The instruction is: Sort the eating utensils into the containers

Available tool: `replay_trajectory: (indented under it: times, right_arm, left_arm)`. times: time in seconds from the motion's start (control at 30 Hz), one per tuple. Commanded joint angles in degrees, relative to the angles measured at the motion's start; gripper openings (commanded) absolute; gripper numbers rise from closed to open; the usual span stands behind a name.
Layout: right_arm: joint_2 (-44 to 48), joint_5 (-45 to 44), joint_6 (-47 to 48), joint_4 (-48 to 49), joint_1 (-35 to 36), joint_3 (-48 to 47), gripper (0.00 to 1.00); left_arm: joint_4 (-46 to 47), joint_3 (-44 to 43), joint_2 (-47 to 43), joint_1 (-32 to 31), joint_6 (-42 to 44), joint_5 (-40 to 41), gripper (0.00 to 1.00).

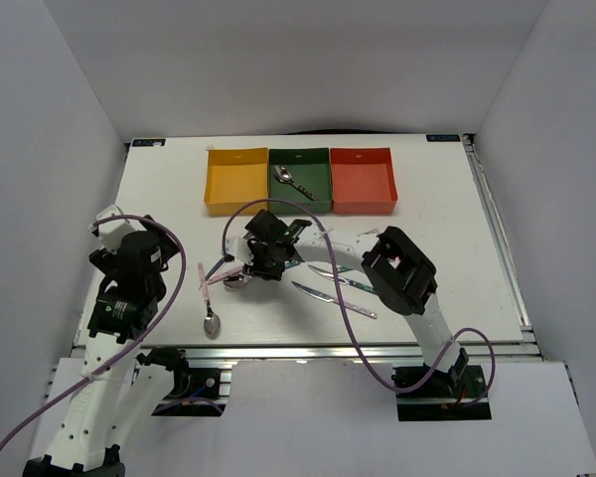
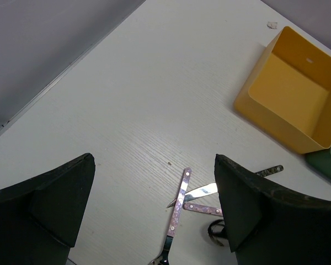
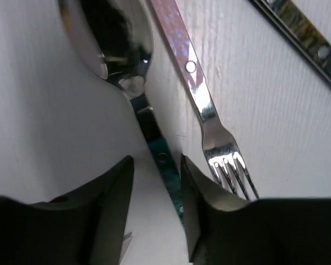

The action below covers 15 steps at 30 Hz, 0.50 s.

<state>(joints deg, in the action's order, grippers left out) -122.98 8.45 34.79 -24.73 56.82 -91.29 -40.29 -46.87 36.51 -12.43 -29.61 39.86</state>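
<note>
The right gripper (image 3: 157,165) hangs on the near side of the green bin (image 1: 300,153), jaws partly apart astride the handle of the teal spoon (image 3: 154,138). One finger touches the handle, and a pink fork (image 3: 209,118) lies just beside it. Left of that bin and nearer, the left gripper (image 2: 154,204) is spread wide, gripping nothing; another spoon (image 1: 296,182) lies inside the bin.

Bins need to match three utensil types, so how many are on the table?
3, in a row at the far edge of the table: yellow bin left, green bin middle, red bin right. None seems hidden.
</note>
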Motion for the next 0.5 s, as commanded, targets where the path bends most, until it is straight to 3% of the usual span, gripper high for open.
replay_trajectory:
  times: [0.0, 0.1, 0.37, 0.47]
  right_arm:
    - [-3.2, 2.8, 1.3, -5.3, 0.4, -1.7, 0.40]
    - [-2.8, 3.2, 1.2, -4.8, 0.6, -0.4, 0.25]
    - [3.6, 1.0, 2.7, 3.2, 2.0, 5.9, 0.00]
    - [7.8, 0.5, 3.4, 7.4, 2.0, 8.1, 0.00]
  left_arm:
    - [0.1, -0.9, -0.7, 0.3, 0.0, 0.3, 0.98]
    - [0.2, -0.9, -0.7, 0.3, 0.0, 0.2, 0.98]
    - [0.2, -0.9, -0.7, 0.3, 0.1, 0.1, 0.98]
    - [0.2, -0.8, -0.7, 0.4, 0.0, 0.2, 0.98]
